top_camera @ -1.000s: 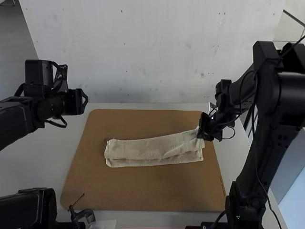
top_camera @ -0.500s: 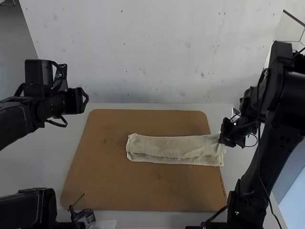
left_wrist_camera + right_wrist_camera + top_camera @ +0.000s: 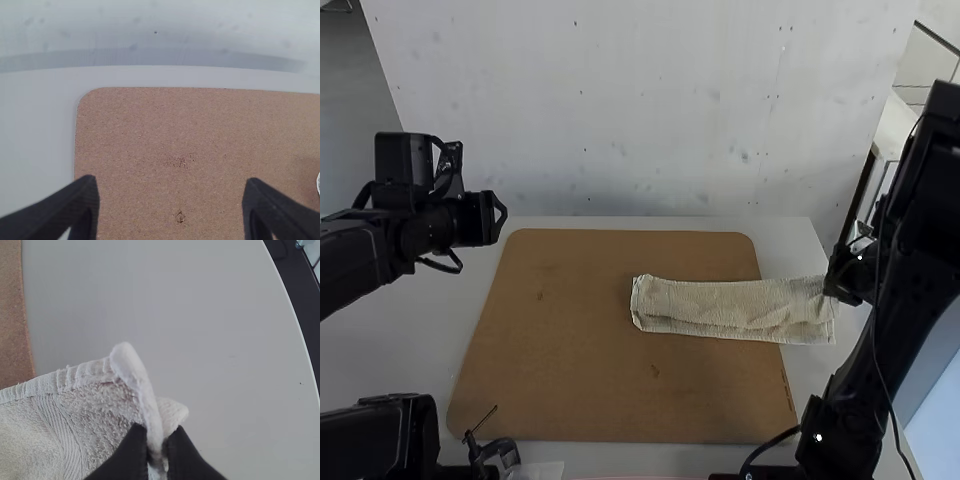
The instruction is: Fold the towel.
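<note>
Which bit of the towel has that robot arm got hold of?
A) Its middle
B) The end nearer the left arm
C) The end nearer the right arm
C: the right gripper pinches the towel at its end on the right arm's side.

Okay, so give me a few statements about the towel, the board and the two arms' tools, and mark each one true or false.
1. The towel lies in a long, narrow folded strip. True.
2. The left tool is pinching the towel. False: its fingers stand apart with nothing between them; the right tool has the towel.
3. The right tool grips the towel at its right end. True.
4. The whole towel lies within the brown board. False: its right end reaches past the board's edge.
</note>
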